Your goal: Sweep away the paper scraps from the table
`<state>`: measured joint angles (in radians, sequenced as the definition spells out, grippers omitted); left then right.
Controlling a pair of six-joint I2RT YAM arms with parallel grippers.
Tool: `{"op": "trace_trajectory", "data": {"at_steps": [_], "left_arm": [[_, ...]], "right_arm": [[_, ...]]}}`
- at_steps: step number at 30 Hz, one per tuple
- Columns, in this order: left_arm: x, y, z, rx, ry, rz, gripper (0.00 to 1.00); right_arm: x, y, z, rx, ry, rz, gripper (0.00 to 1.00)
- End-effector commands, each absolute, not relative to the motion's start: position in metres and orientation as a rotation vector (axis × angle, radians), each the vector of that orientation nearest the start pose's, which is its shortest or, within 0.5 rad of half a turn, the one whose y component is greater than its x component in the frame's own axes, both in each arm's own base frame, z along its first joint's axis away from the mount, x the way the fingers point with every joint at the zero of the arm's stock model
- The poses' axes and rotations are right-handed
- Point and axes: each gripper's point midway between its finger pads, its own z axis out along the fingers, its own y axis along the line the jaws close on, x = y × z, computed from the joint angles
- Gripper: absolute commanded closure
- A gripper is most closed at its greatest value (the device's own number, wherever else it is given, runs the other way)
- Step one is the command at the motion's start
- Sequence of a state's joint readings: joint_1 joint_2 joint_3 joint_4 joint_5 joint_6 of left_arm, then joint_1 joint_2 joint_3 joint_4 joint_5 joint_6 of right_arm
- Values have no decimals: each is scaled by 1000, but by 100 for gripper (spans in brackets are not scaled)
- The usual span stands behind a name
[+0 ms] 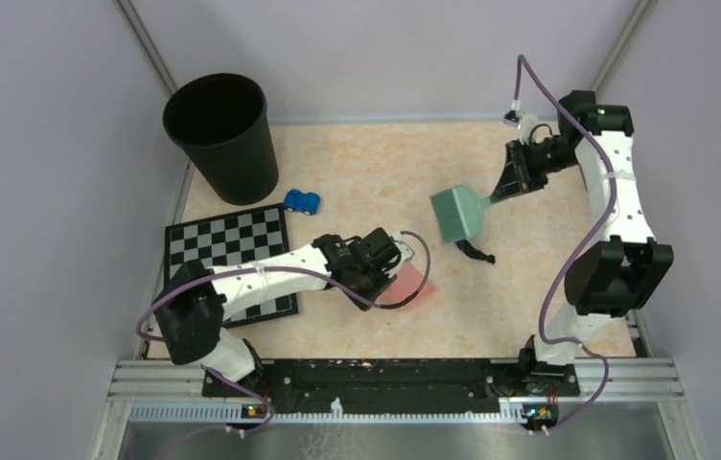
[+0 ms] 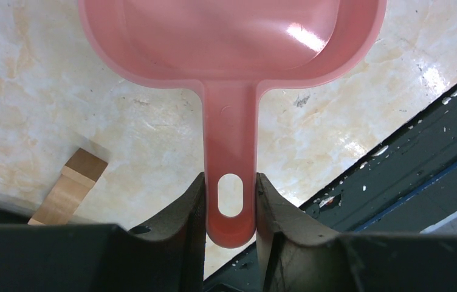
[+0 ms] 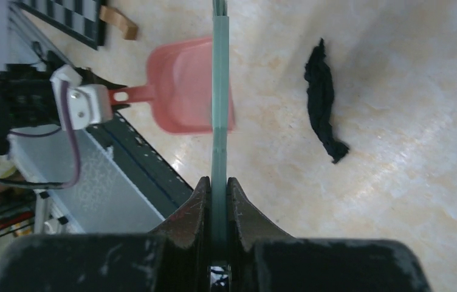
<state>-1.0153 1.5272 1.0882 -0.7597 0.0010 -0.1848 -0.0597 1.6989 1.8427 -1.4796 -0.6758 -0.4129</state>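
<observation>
My left gripper (image 1: pixel 393 261) (image 2: pixel 231 182) is shut on the handle of a pink dustpan (image 1: pixel 415 285) (image 2: pixel 232 36), which lies low over the pale peach table (image 1: pixel 376 163). My right gripper (image 1: pixel 510 180) (image 3: pixel 219 182) is shut on the handle of a grey-green brush (image 1: pixel 457 213) (image 3: pixel 220 91) held above the table's middle. One black paper scrap (image 1: pixel 476 252) (image 3: pixel 323 100) lies on the table just below the brush head and right of the dustpan. The dustpan also shows in the right wrist view (image 3: pixel 180 85). No other scraps show.
A black bin (image 1: pixel 222 134) stands at the back left. A blue toy car (image 1: pixel 302 201) sits beside a chequered board (image 1: pixel 232 254) on the left. A brown strip (image 2: pixel 71 185) lies near the board. A dark rail (image 1: pixel 385 374) runs along the near edge.
</observation>
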Motion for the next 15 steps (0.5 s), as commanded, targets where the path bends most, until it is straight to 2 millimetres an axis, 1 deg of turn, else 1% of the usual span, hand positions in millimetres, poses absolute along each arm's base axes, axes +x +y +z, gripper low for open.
{"op": "trace_trajectory", "data": {"at_steps": [1,2,3,4,5,7,8,10,13,15], "left_arm": [[168,-277,78,1134,2516,-301,100],[168,-279,77,1137,2518,-309,100],[167,-280,76,1141,2522,-319,100],[167,-282,76,1143,2522,-324,100],[167,-283,75,1146,2521,-326,100],[168,-284,75,1149,2517,-328,100],[168,-285,77,1150,2512,-331,100],[170,-287,78,1156,2505,-331,100],[173,-291,81,1166,2492,-333,100],[170,-297,81,1193,2494,-376,100]], "right_arm": [[319,93,278,-441,2425,1109,100],[329,82,270,-467,2469,938,100],[342,67,262,-490,2489,727,100],[355,44,256,-483,2501,485,100],[364,25,254,-480,2493,295,100],[372,-3,252,-513,2482,35,100],[372,-13,249,-532,2495,-49,100],[370,-19,242,-575,2525,-126,100],[364,-23,228,-607,2558,-178,100],[361,-18,213,-655,2584,-235,100]]}}
